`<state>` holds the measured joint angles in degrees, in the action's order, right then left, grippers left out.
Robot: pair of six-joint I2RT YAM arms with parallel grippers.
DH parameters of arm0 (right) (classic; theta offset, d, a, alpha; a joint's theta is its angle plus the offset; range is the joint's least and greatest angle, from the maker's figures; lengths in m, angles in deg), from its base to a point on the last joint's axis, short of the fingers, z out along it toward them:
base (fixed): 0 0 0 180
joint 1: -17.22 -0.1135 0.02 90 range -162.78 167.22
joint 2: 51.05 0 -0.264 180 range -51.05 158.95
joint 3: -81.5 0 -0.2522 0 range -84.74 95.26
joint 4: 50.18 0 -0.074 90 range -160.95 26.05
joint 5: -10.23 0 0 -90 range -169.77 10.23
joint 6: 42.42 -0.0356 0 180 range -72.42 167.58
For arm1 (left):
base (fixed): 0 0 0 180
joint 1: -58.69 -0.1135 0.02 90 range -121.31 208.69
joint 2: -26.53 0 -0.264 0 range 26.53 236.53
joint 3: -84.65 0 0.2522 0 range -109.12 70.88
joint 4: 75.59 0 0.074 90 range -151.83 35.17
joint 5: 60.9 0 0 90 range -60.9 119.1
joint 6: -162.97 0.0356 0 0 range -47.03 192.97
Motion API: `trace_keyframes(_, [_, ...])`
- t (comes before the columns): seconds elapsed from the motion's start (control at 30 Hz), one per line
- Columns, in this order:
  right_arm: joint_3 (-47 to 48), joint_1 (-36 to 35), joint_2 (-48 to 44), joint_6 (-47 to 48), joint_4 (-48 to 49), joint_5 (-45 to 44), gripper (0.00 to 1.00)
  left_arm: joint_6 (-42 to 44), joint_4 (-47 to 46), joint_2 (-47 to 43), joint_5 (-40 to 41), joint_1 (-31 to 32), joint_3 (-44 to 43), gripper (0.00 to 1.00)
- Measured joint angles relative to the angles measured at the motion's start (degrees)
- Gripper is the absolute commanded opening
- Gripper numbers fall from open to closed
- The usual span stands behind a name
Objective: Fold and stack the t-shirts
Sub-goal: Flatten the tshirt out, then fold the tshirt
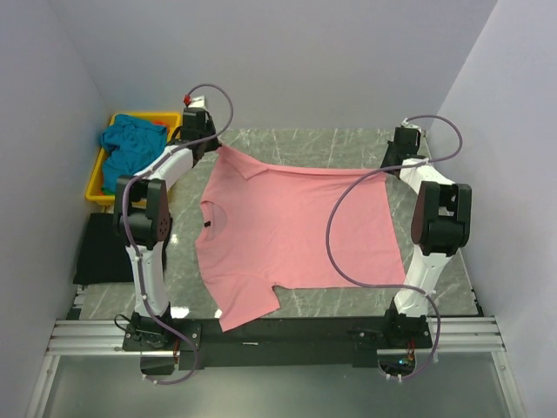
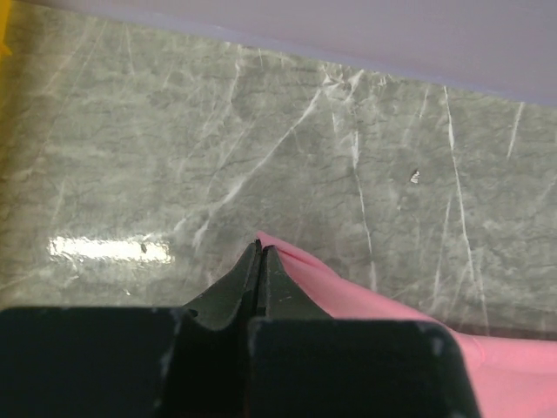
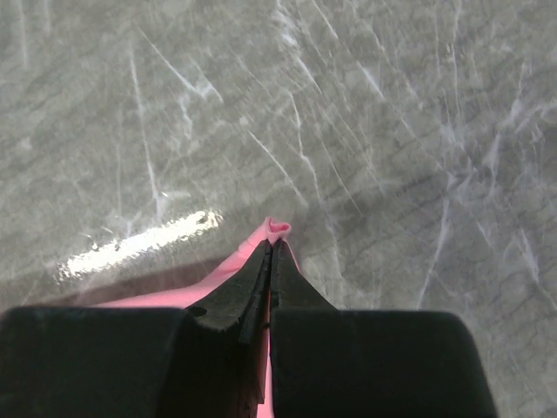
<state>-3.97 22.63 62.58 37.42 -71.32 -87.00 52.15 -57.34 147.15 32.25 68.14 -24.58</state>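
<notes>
Salmon pink t-shirt point(image 1: 287, 231) lies spread between both claws: left gripper point(image 2: 260, 251) clenched on one corner, right gripper point(image 3: 271, 248) on the other. Teal t-shirt point(image 1: 130, 139) fills a yellow tray point(image 1: 94, 181) left of the left gripper.

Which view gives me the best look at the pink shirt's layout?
Top external: the whole pink shirt lies spread on the table. The wrist views show only corners pinched in the left hand and right hand.

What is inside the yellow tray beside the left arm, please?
A crumpled teal blue t-shirt fills most of the yellow tray. Anything lying beneath the shirt is covered, so I cannot tell whether more is in there.
</notes>
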Motion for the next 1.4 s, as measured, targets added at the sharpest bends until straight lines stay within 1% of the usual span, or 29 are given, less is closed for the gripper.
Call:
trace_keyframes(0.2, [0.02,0.83,0.07,-0.87,-1.38,0.24,0.0,-3.78,4.55,-1.07,-0.33,0.0,0.81,0.01])
trace_keyframes(0.5, [0.0,0.96,0.04,-4.11,-6.1,1.6,0.0,-9.16,12.63,-8.44,-0.26,-0.02,4.46,0.01])
trace_keyframes(0.7, [-0.2,0.96,-0.61,-5.49,-7.5,2.86,0.0,-11.04,15.8,-11.67,-0.02,-0.74,4.79,0.01])
trace_keyframes(1.03, [-0.2,0.96,-2.49,-6.49,-9.22,3.78,0.0,-11.91,20.72,-12.04,-0.39,-2.03,4.46,0.01])
trace_keyframes(1.4, [-2.38,0.96,-7.28,-6.95,-10.67,1.64,0.0,-13.55,22.93,-13.55,-1.86,-2.03,6.4,0.01])
